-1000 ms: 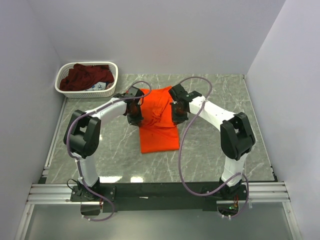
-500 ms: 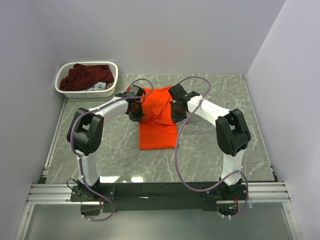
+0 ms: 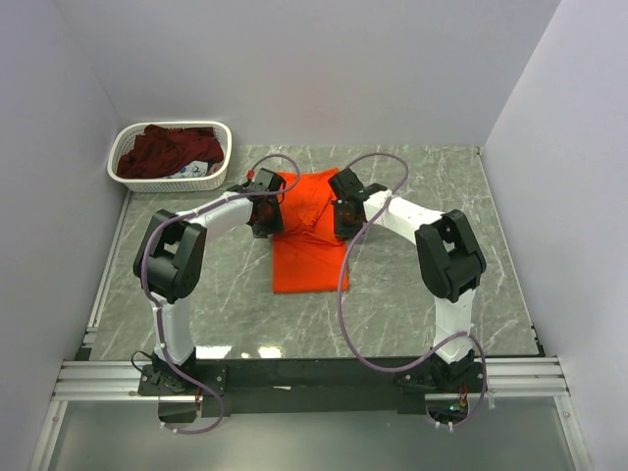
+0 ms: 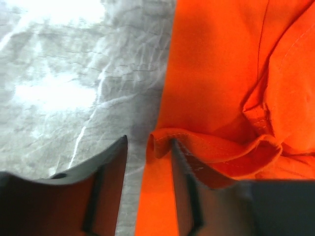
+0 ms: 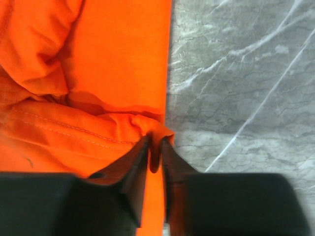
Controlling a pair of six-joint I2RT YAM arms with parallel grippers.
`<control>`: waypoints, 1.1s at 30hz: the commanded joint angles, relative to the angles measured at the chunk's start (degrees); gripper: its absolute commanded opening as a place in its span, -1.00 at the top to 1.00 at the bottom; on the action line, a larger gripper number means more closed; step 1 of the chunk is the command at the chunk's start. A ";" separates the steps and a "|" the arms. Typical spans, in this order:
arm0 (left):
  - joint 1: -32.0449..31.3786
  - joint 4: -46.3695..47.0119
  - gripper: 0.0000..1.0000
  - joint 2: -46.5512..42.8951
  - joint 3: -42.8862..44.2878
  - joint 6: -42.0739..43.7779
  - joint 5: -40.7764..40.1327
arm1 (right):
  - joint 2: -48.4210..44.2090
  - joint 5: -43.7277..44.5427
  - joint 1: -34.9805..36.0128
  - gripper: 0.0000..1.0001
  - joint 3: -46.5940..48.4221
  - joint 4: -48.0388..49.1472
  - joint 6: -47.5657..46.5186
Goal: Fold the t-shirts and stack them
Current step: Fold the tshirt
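Left gripper [image 4: 147, 142] stands with its jaws apart, a folded hem of the orange t-shirt [image 3: 312, 265] lying loose between them. The right gripper [image 5: 155, 145] has its jaws almost together on a pinch of that shirt's opposite edge. The shirt lies mid-way across the table [image 3: 432, 255] as a narrow strip, its far half doubled over and rumpled, so its fold looks unfinished. At the far left corner the maroon t-shirt [image 3: 162, 152] sits heaped in the basket [image 3: 123, 147], not yet folded or stacked.
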 commanded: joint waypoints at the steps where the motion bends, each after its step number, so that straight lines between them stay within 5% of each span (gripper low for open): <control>1: 0.25 0.67 0.05 -5.71 -0.43 -1.51 -3.21 | -3.86 0.88 -0.38 0.47 1.11 2.27 -0.80; 9: -3.78 -0.30 -0.10 -18.29 -6.31 -4.32 -6.55 | -14.40 -2.36 1.38 0.35 -4.07 7.71 0.96; 14: -8.89 3.55 0.01 -23.55 -14.90 -8.36 -6.47 | -15.65 -7.10 5.42 0.55 -8.82 12.99 1.14; 20: -12.58 7.87 0.38 -19.80 -21.77 -12.05 -1.02 | -10.73 -9.83 7.62 0.84 -10.40 17.73 2.28; 33: -14.17 10.60 0.42 -16.09 -28.37 -13.46 0.92 | 3.68 -7.64 3.06 0.88 0.65 18.01 -2.02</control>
